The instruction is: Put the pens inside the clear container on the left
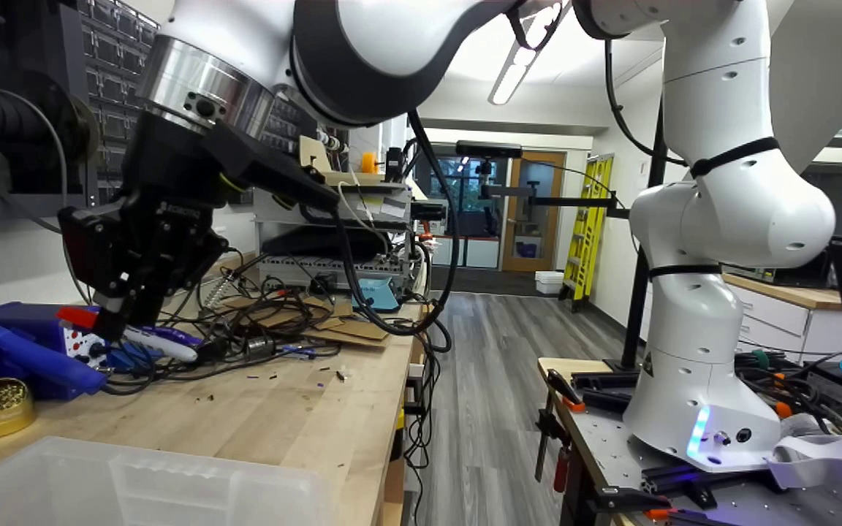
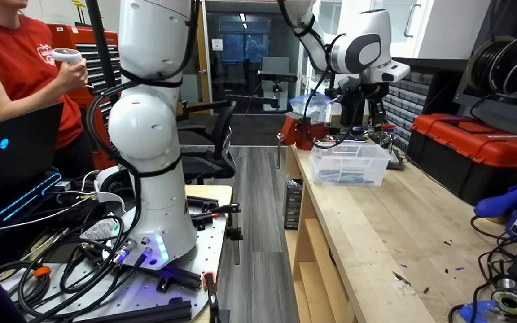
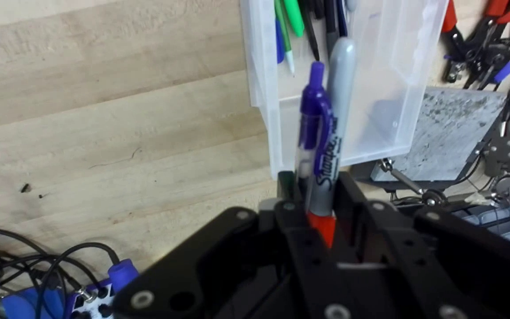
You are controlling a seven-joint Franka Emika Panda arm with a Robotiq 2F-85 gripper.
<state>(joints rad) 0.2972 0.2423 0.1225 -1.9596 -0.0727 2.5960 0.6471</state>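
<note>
Here, the gripper point(image 3: 317, 190) pinches a purple pen point(image 3: 311, 126) and grey Sharpie point(image 3: 338, 106) together, long axes pointing up the wrist view toward the clear container point(image 3: 370, 84) just beyond, though whether they hang over its rim is hard to judge.

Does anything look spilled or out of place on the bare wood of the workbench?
Yes: small, mostly dark scraps lie scattered on the workbench in both exterior views; they look like leftover debris, not things placed deliberately.
</note>
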